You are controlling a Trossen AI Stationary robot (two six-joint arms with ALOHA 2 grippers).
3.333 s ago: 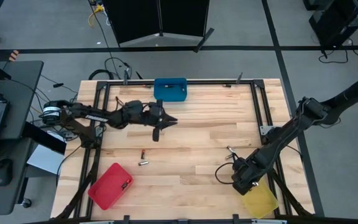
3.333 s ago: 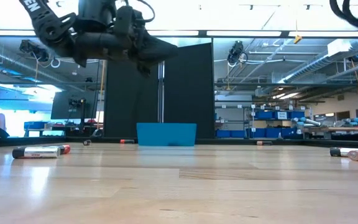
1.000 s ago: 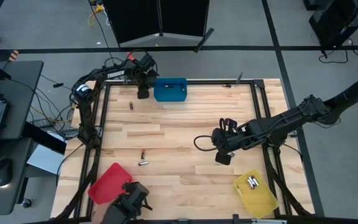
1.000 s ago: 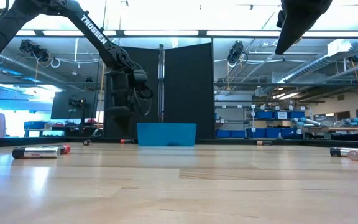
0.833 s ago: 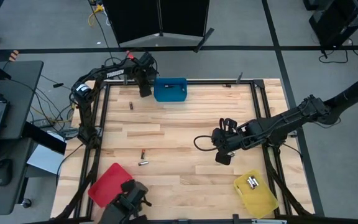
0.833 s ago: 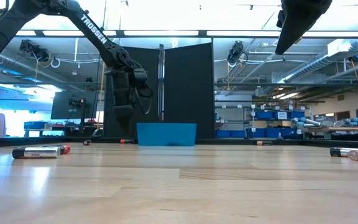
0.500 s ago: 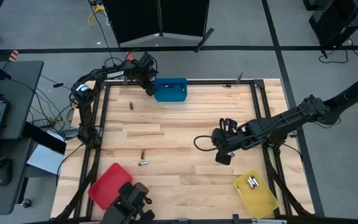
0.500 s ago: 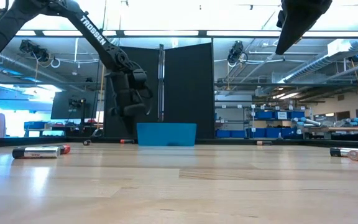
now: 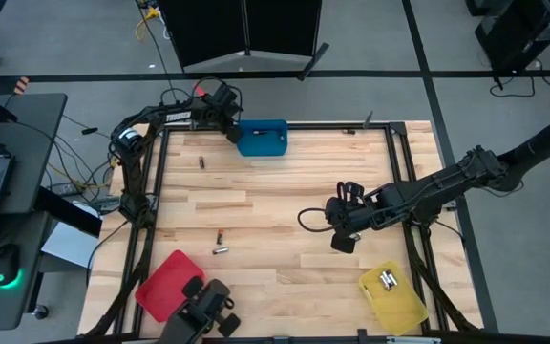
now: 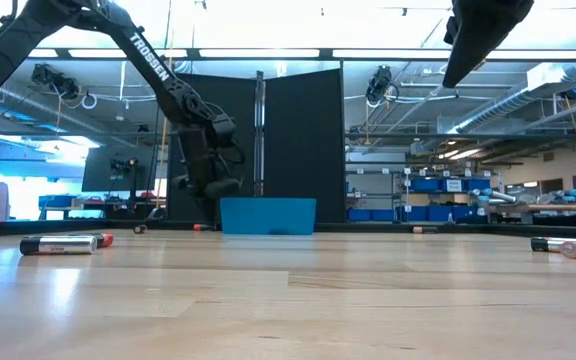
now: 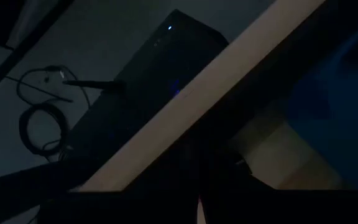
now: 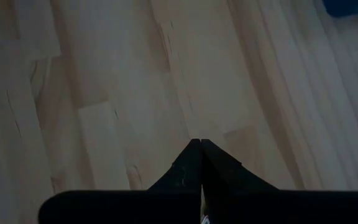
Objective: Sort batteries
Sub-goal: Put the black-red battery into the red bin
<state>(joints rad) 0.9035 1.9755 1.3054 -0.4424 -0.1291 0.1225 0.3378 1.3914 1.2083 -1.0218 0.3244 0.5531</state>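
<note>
Left claw (image 9: 231, 133) closed beside blue bin (image 9: 262, 137); yellow bin (image 9: 396, 298) holds batteries (image 9: 386, 280).

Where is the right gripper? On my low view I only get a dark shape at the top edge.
Observer: The right gripper hangs over bare wood mid-table, fingers shut on nothing.
Operator: Is anything sorted?
Observer: Yes, batteries lie in the yellow bin at the near right corner.
Operator: And the left gripper?
Observer: The left gripper is shut at the blue bin's far left corner; no view shows whether it holds anything.
</note>
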